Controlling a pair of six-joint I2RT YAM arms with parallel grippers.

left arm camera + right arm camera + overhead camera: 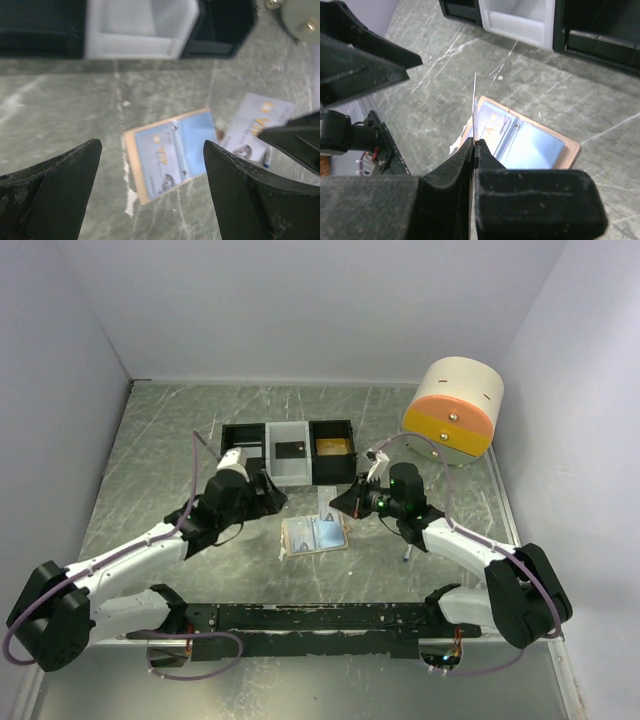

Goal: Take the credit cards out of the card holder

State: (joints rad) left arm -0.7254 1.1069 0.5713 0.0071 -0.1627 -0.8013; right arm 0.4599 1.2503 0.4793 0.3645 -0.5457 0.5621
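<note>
The tan card holder [315,536] lies open on the table, pale blue inside up, between the two arms. One credit card [160,155] still sits in its left pocket, also seen in the right wrist view [492,127]. My right gripper [474,144] is shut on a second credit card [475,105], held edge-on a little above the holder. In the left wrist view that card [257,125] shows white-blue, to the right of the holder. My left gripper [151,147] is open and empty, hovering above the holder's left side [270,495].
A three-compartment black-and-white tray [288,450] stands just behind the holder, with a small item in each of two compartments. A round cream, orange and yellow container [455,410] is at the back right. A small dark object [406,554] lies by the right arm.
</note>
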